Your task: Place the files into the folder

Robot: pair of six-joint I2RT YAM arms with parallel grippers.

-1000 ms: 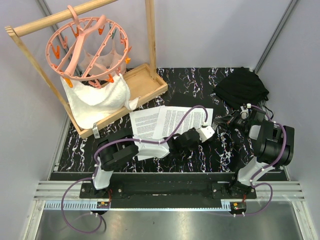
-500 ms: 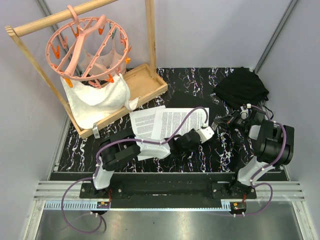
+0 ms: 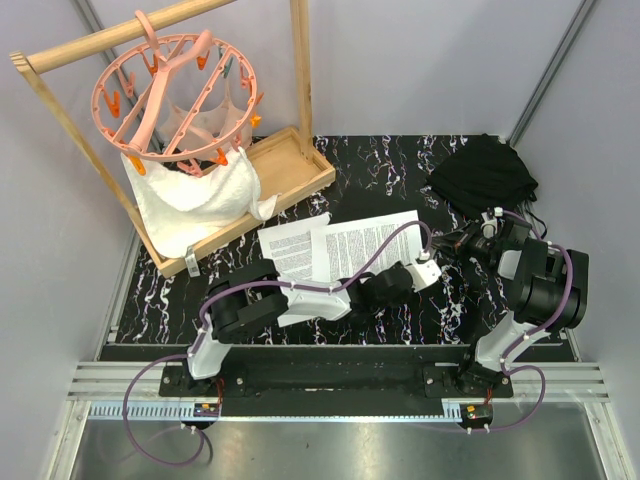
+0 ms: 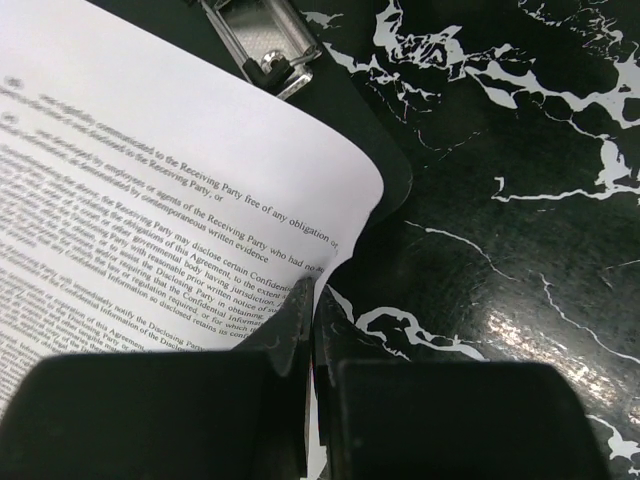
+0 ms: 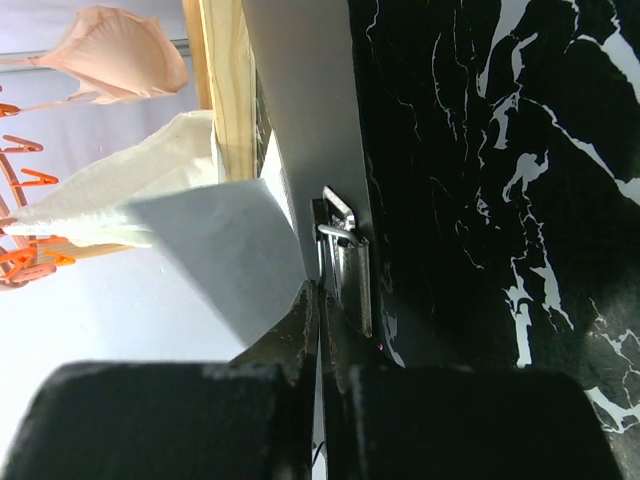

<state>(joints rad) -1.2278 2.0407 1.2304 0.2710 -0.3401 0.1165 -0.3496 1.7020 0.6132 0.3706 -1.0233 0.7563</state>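
**Operator:** Which step is in hand?

**Technician:** Seating the files [image 3: 350, 245] on the folder [image 4: 350, 125]. All positions refer to the silver clip [image 4: 262, 45] at the folder's short edge. The left gripper [image 4: 308, 295] sits near the clip, on the sheet side. Its jaws are closed on the edge of the top sheet, close to that sheet's corner. The sheet lies over the black board. Its end edge is just beside the clip but not under it. A second sheet lies fanned out at an angle, farther from the clip.

**Operator:** And the other tool?

**Technician:** The right gripper [image 5: 317, 290] has its fingertips just beside the clip, with the jaws fully closed. A sheet corner runs up to the fingertips. Whether that corner is pinched cannot be told.

**Operator:** What does the next move call for?

**Technician:** As a judgement: raise the clip, probably by pressing its lever. Then advance the sheet's end edge under the clip, square to the board. Then bring the second sheet into line.
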